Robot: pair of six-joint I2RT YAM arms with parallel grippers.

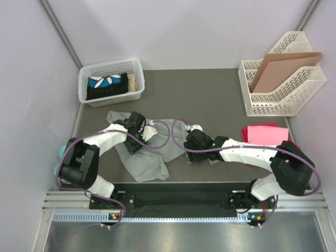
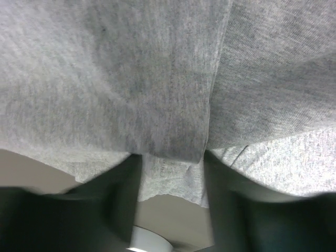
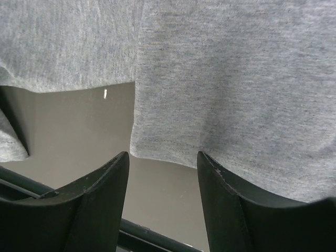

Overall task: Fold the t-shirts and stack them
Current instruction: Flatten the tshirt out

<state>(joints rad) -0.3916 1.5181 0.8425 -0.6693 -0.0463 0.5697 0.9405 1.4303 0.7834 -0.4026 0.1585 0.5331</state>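
A heather grey t-shirt (image 1: pixel 149 157) lies crumpled and partly spread on the dark table, left of centre. My left gripper (image 1: pixel 143 131) rests on its upper part. In the left wrist view the jaws (image 2: pixel 173 157) stand apart, with a grey cloth (image 2: pixel 157 94) edge hanging between them and lying just beyond the fingertips. My right gripper (image 1: pixel 190 149) is at the shirt's right edge. In the right wrist view it (image 3: pixel 163 155) is open, and the shirt's stitched hem (image 3: pixel 220 105) lies just beyond its fingertips. Folded pink and magenta t-shirts (image 1: pixel 265 134) lie at the right.
A white basket (image 1: pixel 84 86) with dark cloth inside stands at the back left. A white file rack (image 1: pixel 273 100) holding a brown cardboard sheet (image 1: pixel 281 68) stands at the back right. Purple cables loop over the table between the arms.
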